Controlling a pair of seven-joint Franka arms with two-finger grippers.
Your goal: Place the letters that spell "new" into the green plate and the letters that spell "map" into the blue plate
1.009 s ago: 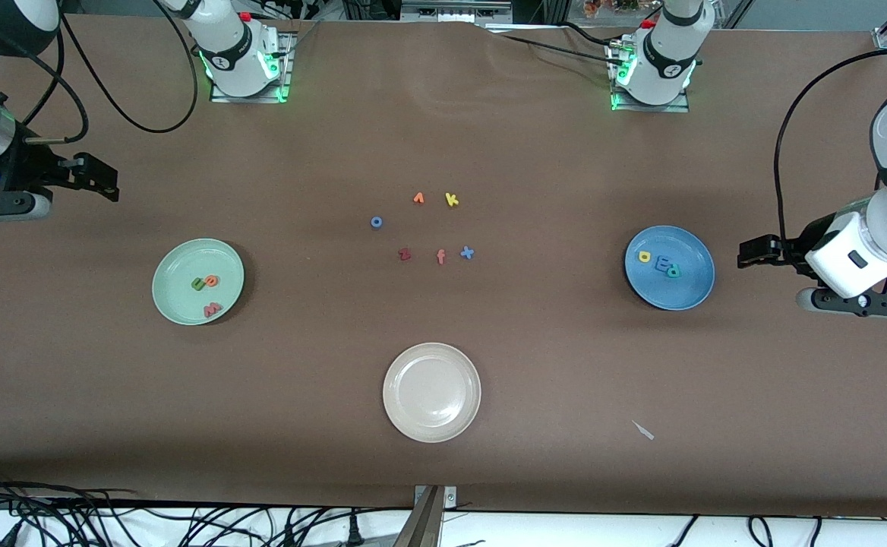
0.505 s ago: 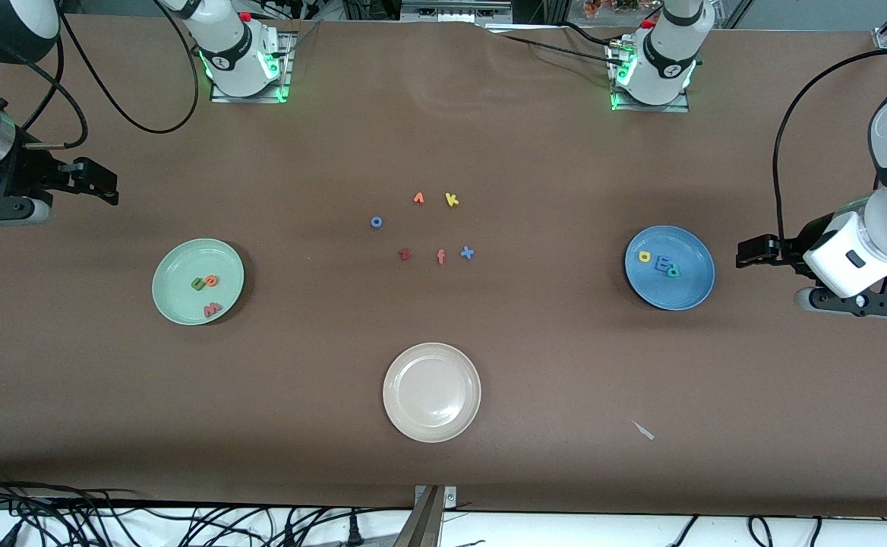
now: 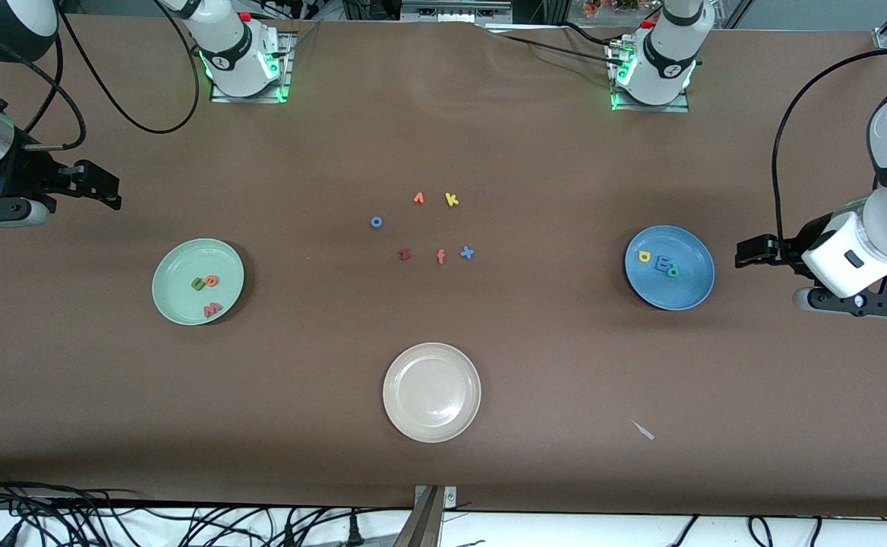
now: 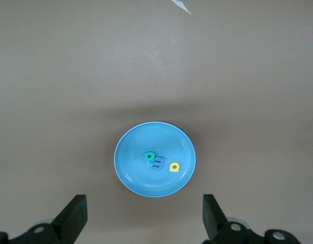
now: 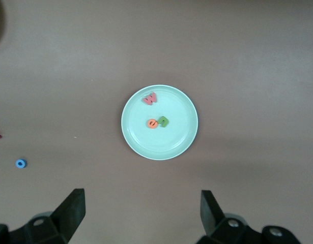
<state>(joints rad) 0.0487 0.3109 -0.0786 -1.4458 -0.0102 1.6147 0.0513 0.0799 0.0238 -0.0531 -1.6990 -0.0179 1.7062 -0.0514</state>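
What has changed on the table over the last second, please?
Very little. The right gripper and the left gripper both drifted slightly, empty and open. The letters in the green plate and the blue plate stayed put, as did the loose letters.

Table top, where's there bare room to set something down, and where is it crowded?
Bare brown stretches lie between the green plate and the loose letters mid-table, and between those letters and the blue plate. The cream-white plate holds nothing. It is crowded only at the letter cluster and inside both colored plates.
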